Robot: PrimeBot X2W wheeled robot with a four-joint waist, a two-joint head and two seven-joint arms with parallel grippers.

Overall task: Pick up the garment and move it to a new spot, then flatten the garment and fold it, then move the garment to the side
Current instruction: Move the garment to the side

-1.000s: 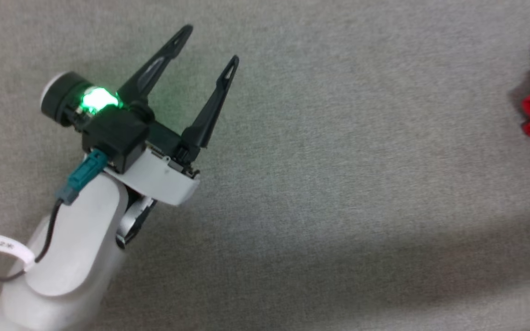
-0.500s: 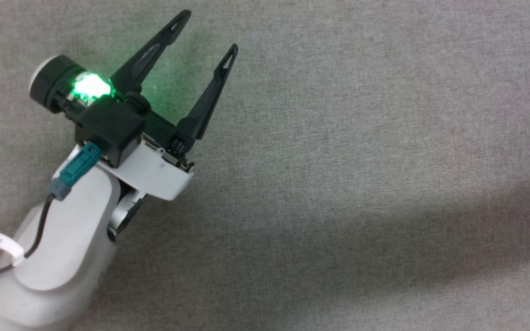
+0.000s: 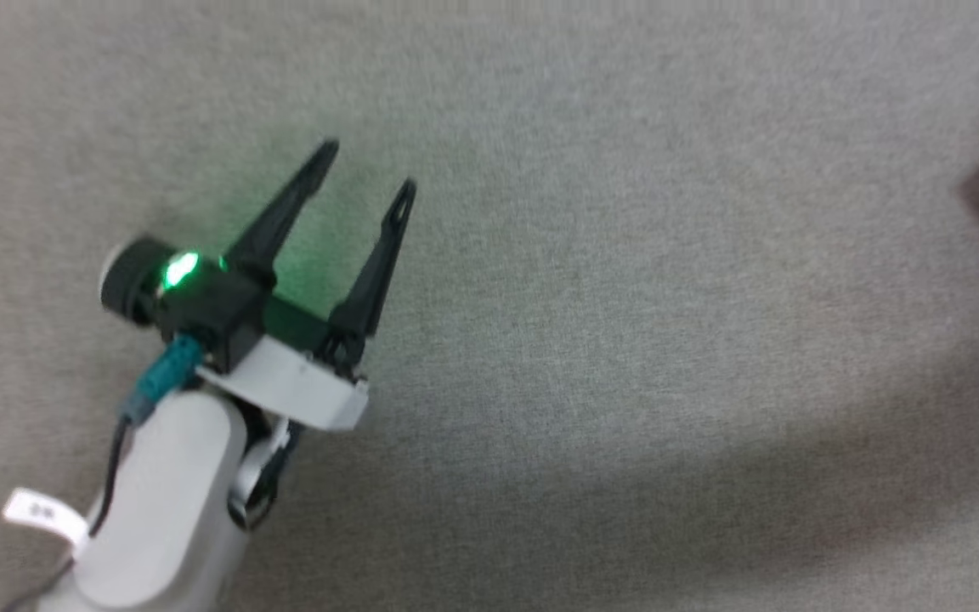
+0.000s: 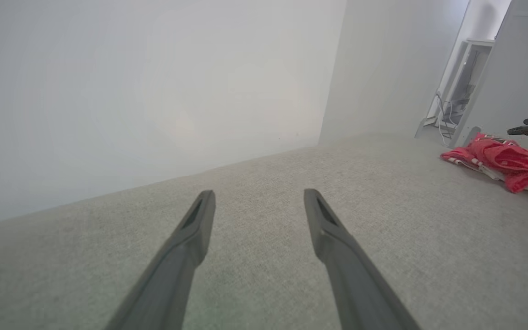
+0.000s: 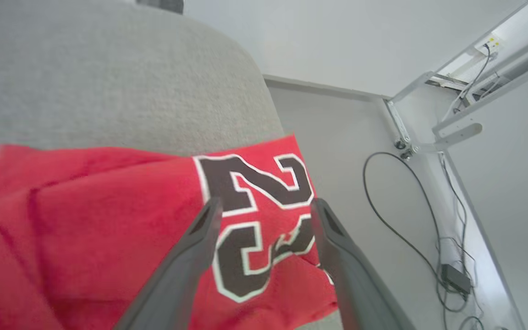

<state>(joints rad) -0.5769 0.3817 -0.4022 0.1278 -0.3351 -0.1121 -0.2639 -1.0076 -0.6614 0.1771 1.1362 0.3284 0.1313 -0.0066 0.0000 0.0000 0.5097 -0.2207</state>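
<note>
Grey counter (image 3: 625, 255) carries the red "23" jersey (image 5: 85, 220) (near its edge); right gripper (image 5: 265, 201) fingers spread over it, left gripper (image 3: 368, 165) fingers wide, empty.

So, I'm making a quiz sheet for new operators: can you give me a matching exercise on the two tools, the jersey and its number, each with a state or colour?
1. left tool
2. right tool
3. garment
4. number 23

A. black, white outline
B. open over bare grey surface
C. red, bunched near the surface's edge
D. open over the garment

Pairs: 1-B, 2-D, 3-C, 4-A
</note>
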